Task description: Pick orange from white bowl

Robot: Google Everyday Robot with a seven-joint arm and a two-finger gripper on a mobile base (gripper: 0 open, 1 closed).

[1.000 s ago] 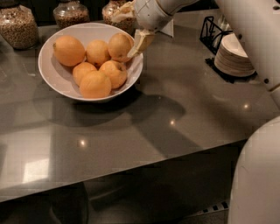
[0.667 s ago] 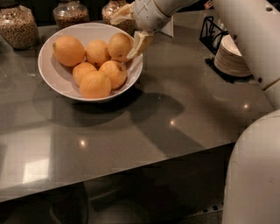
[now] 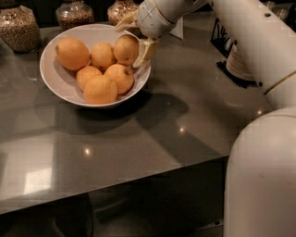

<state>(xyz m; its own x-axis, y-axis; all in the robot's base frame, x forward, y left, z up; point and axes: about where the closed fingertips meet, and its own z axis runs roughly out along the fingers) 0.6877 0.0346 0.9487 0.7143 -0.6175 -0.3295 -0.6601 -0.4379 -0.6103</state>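
The white bowl (image 3: 60, 85) sits at the back left of the grey table and holds several tan-orange oranges. My gripper (image 3: 132, 42) reaches in over the bowl's right rim. It is open, with its fingers on either side of the back-right orange (image 3: 125, 50). One finger (image 3: 144, 52) lies against the orange's right side, and the other (image 3: 126, 21) is behind it near the far rim. The orange still rests in the bowl. A larger, brighter orange (image 3: 71, 53) lies at the bowl's left.
Three glass jars of grains (image 3: 18, 28) (image 3: 74, 14) (image 3: 121, 9) stand behind the bowl. A stack of white plates (image 3: 236, 62) and a black rack (image 3: 221, 37) are at the back right. My white arm and body (image 3: 261, 176) fill the right side.
The gripper has stayed at the back-right orange. My arm on the right has swung further into view and now covers more of the plate stack.
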